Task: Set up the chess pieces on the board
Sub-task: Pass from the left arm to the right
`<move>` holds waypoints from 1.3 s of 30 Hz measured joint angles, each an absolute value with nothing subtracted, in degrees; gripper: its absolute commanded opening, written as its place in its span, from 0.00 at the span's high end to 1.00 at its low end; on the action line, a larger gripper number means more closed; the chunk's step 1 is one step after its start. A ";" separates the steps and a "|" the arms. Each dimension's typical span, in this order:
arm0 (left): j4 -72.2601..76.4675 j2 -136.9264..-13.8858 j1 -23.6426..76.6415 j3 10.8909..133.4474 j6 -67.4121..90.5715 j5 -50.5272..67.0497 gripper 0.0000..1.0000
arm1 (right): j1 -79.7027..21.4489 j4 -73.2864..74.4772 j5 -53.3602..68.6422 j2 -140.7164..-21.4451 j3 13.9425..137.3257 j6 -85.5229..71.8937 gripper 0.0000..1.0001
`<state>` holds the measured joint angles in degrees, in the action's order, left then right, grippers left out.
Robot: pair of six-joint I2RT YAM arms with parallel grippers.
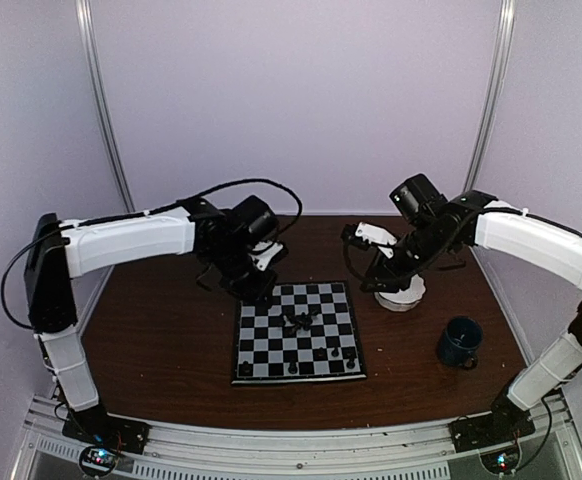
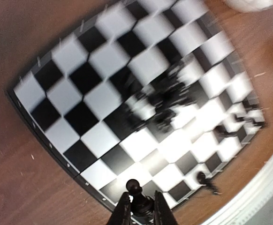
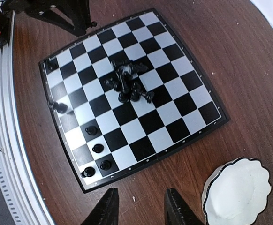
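Observation:
The board [image 1: 321,375] lies mid-table, with a heap of black chess pieces [image 1: 297,320] tumbled near its middle. Single pieces stand along its near edge [image 1: 293,368]. My left gripper [image 1: 256,290] hovers over the board's far left corner. In the left wrist view it [image 2: 141,211] is shut on a black pawn [image 2: 137,194] above the board [image 2: 103,61]; the heap [image 2: 167,105] is blurred. My right gripper [image 3: 141,208] is open and empty over bare table beside the board [image 3: 174,70]. The heap [image 3: 127,82] and several standing pawns [image 3: 98,148] show there.
A white scalloped bowl [image 1: 401,295] sits right of the board, under the right wrist; it also shows in the right wrist view [image 3: 237,192]. A dark blue mug [image 1: 459,342] stands at the near right. Pale walls enclose the brown table.

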<state>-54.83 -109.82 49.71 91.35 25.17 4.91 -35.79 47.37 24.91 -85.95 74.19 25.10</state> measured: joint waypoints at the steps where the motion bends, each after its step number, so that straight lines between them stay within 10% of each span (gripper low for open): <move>1: -52.97 -107.15 49.74 90.35 24.51 5.65 0.90 | -35.59 47.53 25.69 -86.24 75.31 24.56 0.64; 21: -22.74 -89.58 54.96 74.74 10.96 15.55 0.89 | -37.01 50.24 57.28 -98.39 92.44 6.98 0.56; 39: -20.14 -89.03 56.36 74.37 8.43 16.34 0.89 | -39.46 45.65 61.95 -101.27 92.44 -1.93 0.75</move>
